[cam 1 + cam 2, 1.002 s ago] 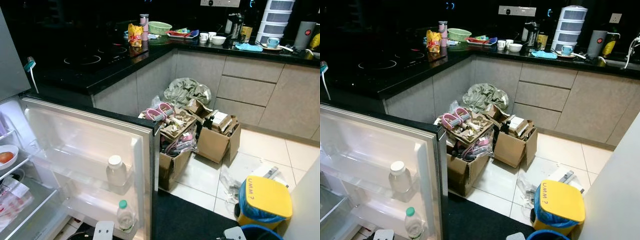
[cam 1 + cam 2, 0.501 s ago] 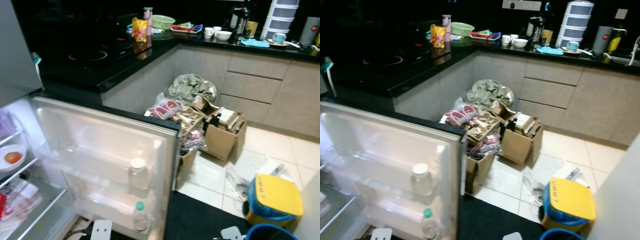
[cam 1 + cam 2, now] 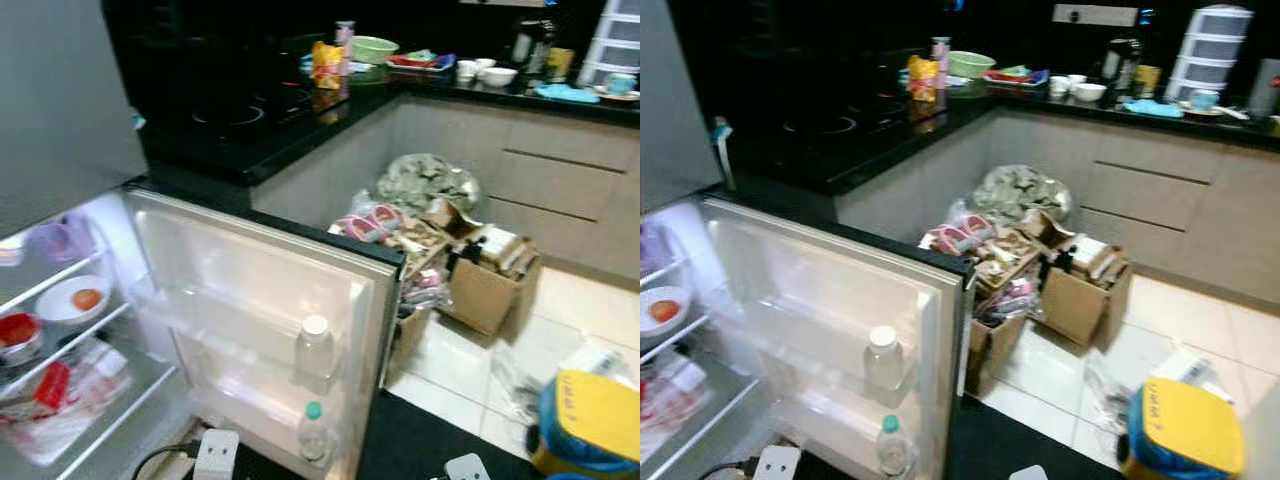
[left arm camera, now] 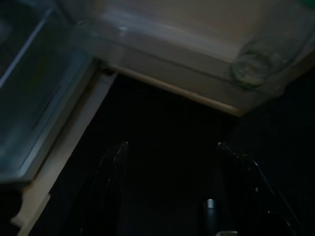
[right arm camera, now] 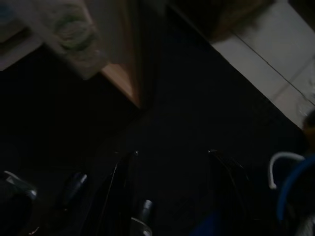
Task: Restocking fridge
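Both grippers (image 4: pixel 170 147) (image 5: pixel 170 152) hang spread (seemingly empty) beside the fridge door (image 3: pixel 385 300) edge.

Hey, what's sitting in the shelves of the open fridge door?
The fridge door holds two clear bottles: a white-capped bottle on the middle shelf and a green-capped bottle on the bottom one. Frosted shelf fronts hide their lower parts.

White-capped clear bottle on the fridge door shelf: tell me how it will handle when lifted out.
The white-capped clear plastic bottle stands upright, tall and narrow, so it may tip if nudged. Smooth and clear, it could be slippery. Its fill level cannot be seen, so weight is uncertain.
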You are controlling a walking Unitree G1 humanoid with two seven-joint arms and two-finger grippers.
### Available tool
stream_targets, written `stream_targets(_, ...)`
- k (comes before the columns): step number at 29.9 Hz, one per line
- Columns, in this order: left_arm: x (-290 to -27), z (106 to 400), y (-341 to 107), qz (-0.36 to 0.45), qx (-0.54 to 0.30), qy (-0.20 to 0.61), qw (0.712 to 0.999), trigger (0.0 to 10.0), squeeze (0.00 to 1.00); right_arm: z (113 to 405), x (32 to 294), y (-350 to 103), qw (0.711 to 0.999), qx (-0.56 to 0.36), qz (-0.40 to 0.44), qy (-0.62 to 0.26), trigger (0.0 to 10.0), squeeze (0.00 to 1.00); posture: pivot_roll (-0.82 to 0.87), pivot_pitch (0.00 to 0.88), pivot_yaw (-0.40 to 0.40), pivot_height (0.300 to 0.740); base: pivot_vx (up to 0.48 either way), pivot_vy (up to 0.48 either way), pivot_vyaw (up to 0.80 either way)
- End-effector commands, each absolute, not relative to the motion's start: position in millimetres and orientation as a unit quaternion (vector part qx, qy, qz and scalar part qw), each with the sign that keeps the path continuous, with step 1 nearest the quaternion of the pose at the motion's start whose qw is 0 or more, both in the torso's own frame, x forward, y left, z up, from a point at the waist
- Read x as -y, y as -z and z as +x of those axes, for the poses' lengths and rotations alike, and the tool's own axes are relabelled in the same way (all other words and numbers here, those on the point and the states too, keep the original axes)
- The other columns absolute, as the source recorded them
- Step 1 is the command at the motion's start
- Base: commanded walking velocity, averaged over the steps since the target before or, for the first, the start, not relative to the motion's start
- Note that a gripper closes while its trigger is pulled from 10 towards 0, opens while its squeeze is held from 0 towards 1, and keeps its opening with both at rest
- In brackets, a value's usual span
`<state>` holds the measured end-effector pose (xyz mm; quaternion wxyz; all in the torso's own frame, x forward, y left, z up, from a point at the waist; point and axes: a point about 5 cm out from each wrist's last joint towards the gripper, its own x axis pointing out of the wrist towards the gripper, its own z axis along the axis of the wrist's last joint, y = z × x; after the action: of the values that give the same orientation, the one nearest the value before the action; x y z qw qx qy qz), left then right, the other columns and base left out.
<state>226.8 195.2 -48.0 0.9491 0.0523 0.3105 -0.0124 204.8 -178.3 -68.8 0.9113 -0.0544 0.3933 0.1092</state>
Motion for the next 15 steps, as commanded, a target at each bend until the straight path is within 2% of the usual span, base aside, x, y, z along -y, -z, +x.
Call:
stream_targets(1, -194.9, 222.0, 51.6, 0.057, -0.319, 0.009, 0.946, 10.0, 0.0, 202.4, 178.5, 69.9, 0.91, -0.394, -0.055, -0.114, 10.0, 0.0, -0.02, 0.056, -0.031, 0.74, 0.0, 0.0, 0.8)
stream_targets(15, -193.3, 222.2, 52.4, 0.05, -0.325, 0.009, 0.944, 10.0, 0.0, 204.9, 178.0, 68.1, 0.912, -0.388, -0.056, -0.121, 10.0, 0.0, -0.03, 0.058, -0.032, 0.74, 0.0, 0.0, 0.8)
